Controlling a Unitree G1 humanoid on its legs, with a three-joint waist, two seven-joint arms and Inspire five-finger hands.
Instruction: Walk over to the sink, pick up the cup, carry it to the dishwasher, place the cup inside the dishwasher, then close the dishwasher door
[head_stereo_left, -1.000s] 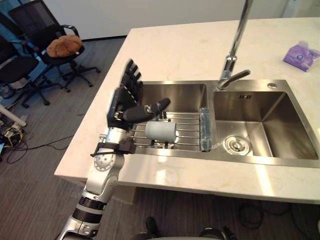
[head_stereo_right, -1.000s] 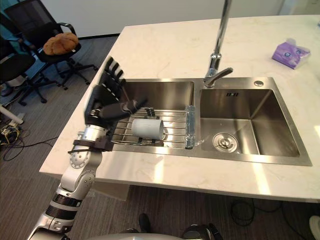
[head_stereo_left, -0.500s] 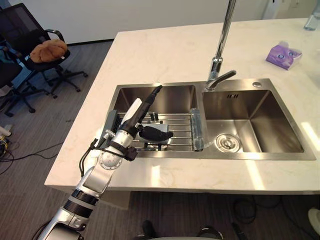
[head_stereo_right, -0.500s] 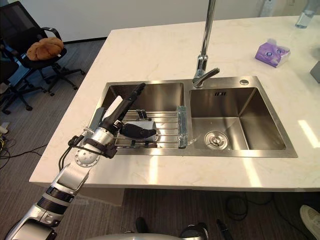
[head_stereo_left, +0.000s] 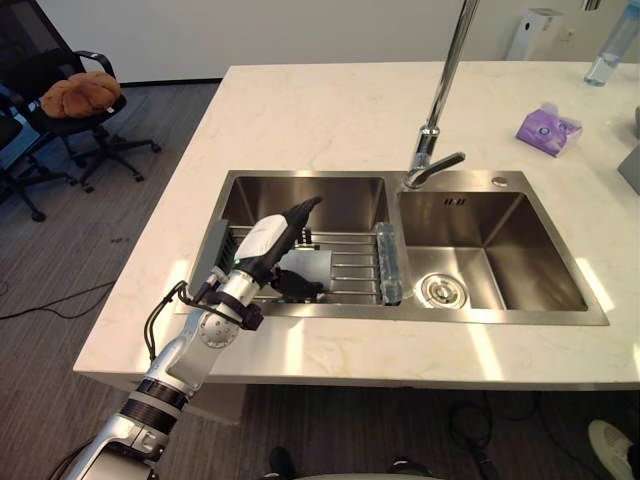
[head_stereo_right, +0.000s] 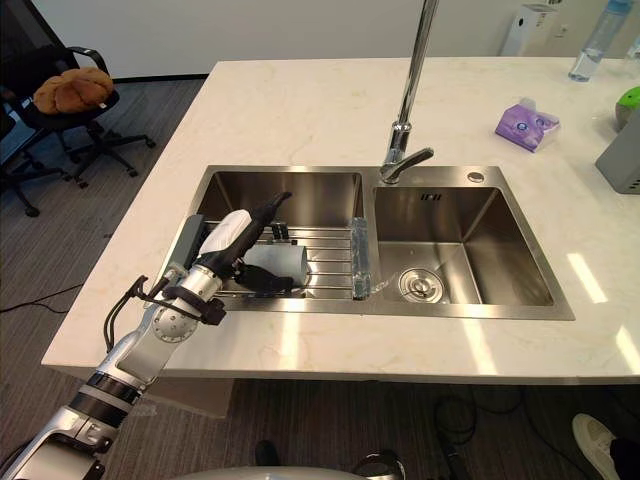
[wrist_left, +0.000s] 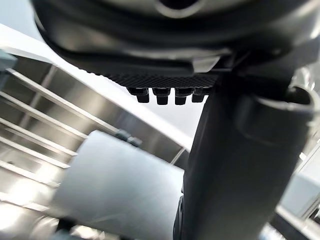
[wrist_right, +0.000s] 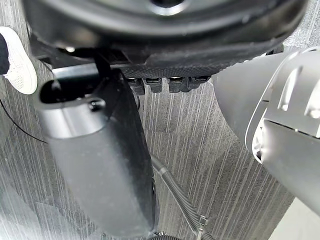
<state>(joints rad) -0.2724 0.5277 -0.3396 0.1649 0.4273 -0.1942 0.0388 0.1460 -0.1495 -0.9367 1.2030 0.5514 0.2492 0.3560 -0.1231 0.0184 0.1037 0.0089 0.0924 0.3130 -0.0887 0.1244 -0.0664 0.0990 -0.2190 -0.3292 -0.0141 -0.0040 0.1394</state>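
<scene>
Just over cup, left robot hand

Print on the purple tissue pack and on the sink is too small to read.

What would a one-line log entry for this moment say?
step: pick up cup | cup: on its side on wire rack in sink | left hand: open, over cup | right hand: open, above floor
</scene>
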